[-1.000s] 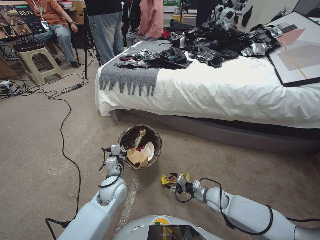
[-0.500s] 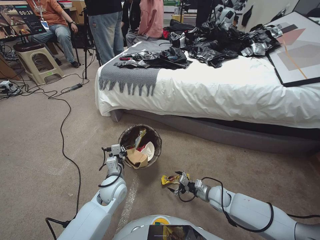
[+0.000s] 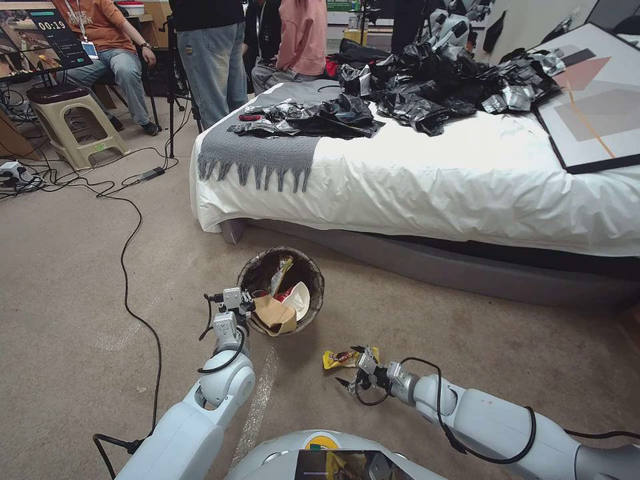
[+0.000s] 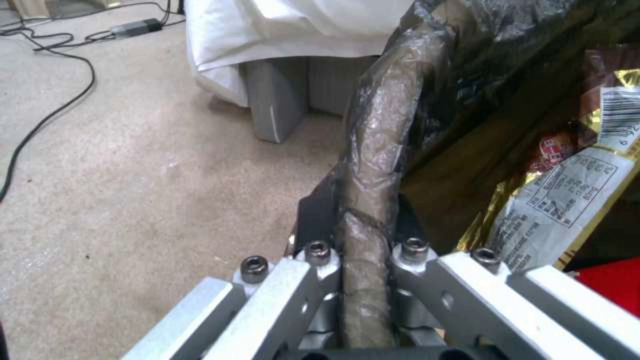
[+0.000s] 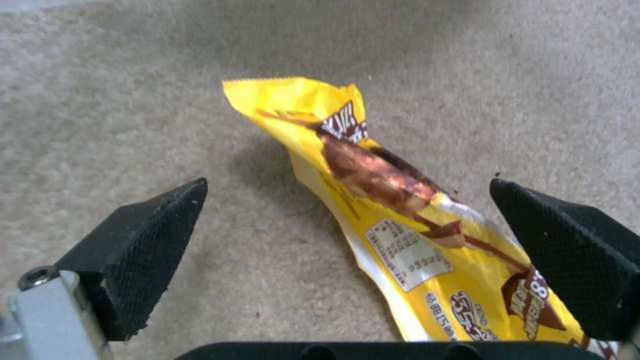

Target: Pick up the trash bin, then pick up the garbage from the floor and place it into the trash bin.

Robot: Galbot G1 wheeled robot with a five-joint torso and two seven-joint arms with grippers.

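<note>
Spreading wide since a second ago, when it sat partly open over the litter, the right gripper [image 3: 351,368] now hangs with its black pads [image 5: 143,240] well apart either side of the yellow snack wrapper [image 5: 393,220], which lies flat on the carpet [image 3: 80,280]. That suggests a missed or released pinch, so this piece is not yet collected. The left gripper [image 4: 363,280] stays clamped on the bagged rim of the trash bin [image 3: 248,268], which sits near the bed [image 3: 467,180], partly filled.

We read "00:19" on the monitor [image 3: 41,41] at upper left. The yellow snack wrapper [image 5: 400,235] carries print and digits resembling "35", not fully legible; its small white label panel is unreadable.
</note>
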